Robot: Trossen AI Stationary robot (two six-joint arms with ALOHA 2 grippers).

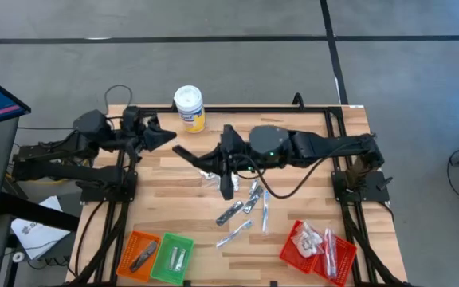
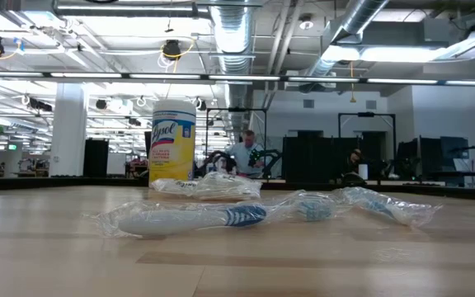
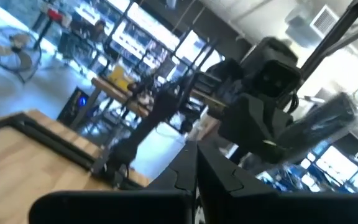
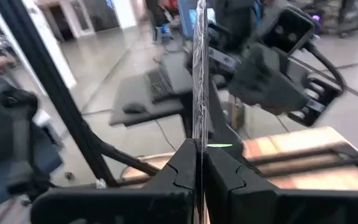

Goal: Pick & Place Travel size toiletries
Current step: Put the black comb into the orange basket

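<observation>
Several travel size toiletries lie loose mid-table: silvery wrapped sticks (image 1: 229, 214) (image 1: 253, 195) (image 1: 234, 233). In the low view they show as clear-wrapped pieces (image 2: 192, 219) (image 2: 320, 206) flat on the wood. My right gripper (image 1: 205, 163) hangs above the table's middle, shut on one thin, narrow wrapped toiletry (image 1: 186, 154), seen edge-on in the right wrist view (image 4: 198, 74). My left gripper (image 1: 170, 137) is shut and holds nothing. It is raised near the far left and points toward the right gripper (image 3: 196, 180). My right gripper pinches one end of the thin toiletry (image 4: 198, 146) between its two fingers. The fingers come about level from the table's right. The toiletry sticks out ahead of the fingertips toward the left gripper, its free end (image 1: 178, 150) clear of the table.
A white-lidded yellow canister (image 1: 190, 108) stands at the far edge, behind the loose pieces (image 2: 171, 148). Orange (image 1: 139, 253) and green (image 1: 174, 257) mesh baskets sit at the near left and two red ones (image 1: 317, 249) at the near right, each with items inside. Bare wood lies between them.
</observation>
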